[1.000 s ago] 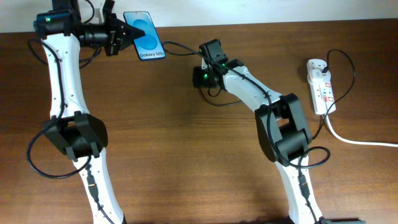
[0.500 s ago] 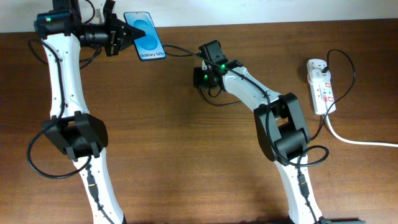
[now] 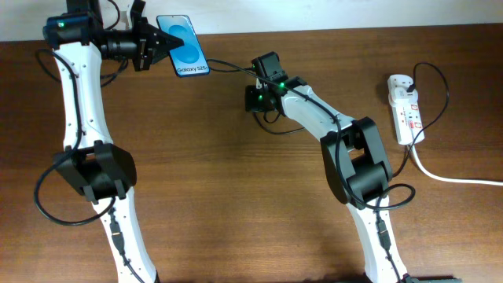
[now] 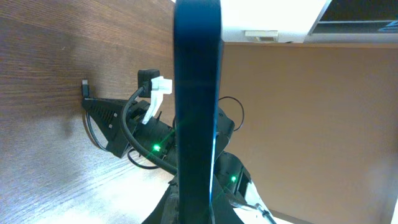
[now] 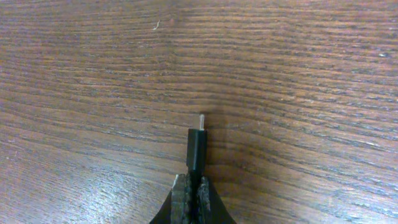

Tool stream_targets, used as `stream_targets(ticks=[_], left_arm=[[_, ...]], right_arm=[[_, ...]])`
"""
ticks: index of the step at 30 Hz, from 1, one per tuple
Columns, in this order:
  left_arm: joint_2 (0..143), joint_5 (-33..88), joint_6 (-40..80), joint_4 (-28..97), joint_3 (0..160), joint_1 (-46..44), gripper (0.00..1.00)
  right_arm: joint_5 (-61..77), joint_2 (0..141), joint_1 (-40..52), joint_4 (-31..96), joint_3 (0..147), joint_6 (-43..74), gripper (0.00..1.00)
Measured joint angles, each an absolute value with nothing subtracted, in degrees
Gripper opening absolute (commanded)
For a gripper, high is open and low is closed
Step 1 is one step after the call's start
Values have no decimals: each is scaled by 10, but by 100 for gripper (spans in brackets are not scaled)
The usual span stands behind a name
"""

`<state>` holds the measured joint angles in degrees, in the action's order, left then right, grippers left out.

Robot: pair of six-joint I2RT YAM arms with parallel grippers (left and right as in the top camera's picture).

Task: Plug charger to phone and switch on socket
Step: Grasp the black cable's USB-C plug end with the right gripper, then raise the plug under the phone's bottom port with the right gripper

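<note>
R wrist cam, lower centre of frame: R gripper is clenching the charger just behind its connector. The small metal tip is sticking out bare and pointing at the table, w/ nothing mated to it.

Overhead, moving up the frame: the socket is lying at the right edge. A black plug appears to be sitting in its top end, w/ thin black cable looping off it. Can't tell whether the switch is on; too small.

Upper centre: the R wrist is hovering over the wood, well apart from the phone.

Upper left, at the far table edge: L gripper is grasping the phone by its side and holding it up, lit screen facing the overhead cam. The "Galaxy S25" end is angling toward the R arm. In the L wrist cam the phone is showing edge-on up the centre, w/ the connector tip visible beyond it at left.

Step in hand, as I judge it: picking the charger cable up off the table; insertion not yet done. Next move is calling for bringing the tip to the phone's lower end, matching its axis to the port, then pushing straight in while L is bracing. Socket switch comes after.
</note>
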<state>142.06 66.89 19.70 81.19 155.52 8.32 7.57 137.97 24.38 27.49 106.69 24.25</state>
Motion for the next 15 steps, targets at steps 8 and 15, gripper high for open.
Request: stream_targets(ticks=[8,15], left_arm=[[1421,669,197,812,1555,73,0],[1421,693,160,813,1555,54,0]], right_arm=[[261,1258,141,405,1060,159,4],[351,1031,107,553,1061,83,4]])
